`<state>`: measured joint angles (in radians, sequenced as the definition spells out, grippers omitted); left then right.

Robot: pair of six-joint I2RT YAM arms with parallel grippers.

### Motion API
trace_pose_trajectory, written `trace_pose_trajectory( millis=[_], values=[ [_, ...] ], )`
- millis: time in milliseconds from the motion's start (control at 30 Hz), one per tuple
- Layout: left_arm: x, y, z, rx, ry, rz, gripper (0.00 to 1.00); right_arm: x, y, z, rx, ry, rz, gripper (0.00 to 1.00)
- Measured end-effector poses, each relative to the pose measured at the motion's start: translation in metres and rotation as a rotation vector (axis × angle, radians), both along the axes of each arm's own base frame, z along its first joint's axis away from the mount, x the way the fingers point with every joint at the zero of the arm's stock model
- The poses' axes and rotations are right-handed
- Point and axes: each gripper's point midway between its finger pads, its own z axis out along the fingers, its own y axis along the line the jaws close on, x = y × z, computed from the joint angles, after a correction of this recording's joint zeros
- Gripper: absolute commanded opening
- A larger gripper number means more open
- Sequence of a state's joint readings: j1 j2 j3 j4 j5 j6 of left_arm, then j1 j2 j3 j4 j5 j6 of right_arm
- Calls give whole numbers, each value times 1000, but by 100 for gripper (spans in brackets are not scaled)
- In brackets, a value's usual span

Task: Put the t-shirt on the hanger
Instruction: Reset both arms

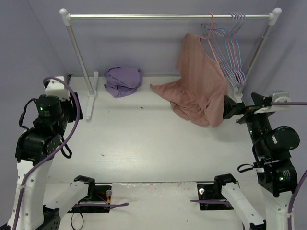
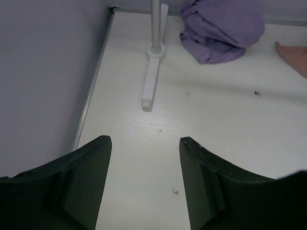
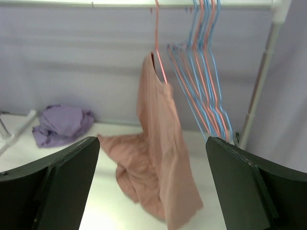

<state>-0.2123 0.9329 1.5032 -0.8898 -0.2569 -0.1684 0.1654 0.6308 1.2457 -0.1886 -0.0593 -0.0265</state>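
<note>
The salmon-pink t-shirt [image 1: 199, 84] hangs by one shoulder from the pale-pink hanger [image 1: 211, 29], which is hooked on the rail. Its lower part is bunched on the table. In the right wrist view the t-shirt [image 3: 158, 158] droops below the hanger's wire [image 3: 160, 64]. My right gripper [image 1: 226, 108] is open and empty, just right of the shirt's lower edge and pointing at it [image 3: 152, 141]. My left gripper [image 1: 76, 108] is open and empty at the far left, high over the table [image 2: 145, 141]. A sleeve tip [image 2: 293, 55] shows at the right edge of the left wrist view.
A lavender garment [image 1: 123, 80] lies crumpled at the back, also in the left wrist view [image 2: 223, 28]. Several blue and pink wire hangers [image 1: 235, 43] hang at the rail's [image 1: 144, 17] right end. The rack's left foot [image 2: 151, 81] stands ahead of my left gripper. Walls close both sides.
</note>
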Motion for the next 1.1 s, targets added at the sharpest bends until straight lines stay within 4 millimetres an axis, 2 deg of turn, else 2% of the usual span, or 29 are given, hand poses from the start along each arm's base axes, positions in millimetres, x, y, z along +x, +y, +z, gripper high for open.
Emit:
trace_pose_trajectory(
  millis=[100,367,567,800,1100],
  values=[
    [-9,8,-12,21,14,34,58,-11,-9,-20,-1,49,-39,100],
    [-12,3,-33,-2,51,15,58,-39,-28,-36,44,70,-127,100],
    [-22,3,-28,-11,32,4,58,-52,-35,-55,80,104,-145,100],
    [-32,3,-18,-24,20,-4,59,-53,-33,-70,71,145,-134,100],
    [-34,-2,-24,-47,53,-21,59,-59,-32,-73,70,142,-116,100]
  ],
)
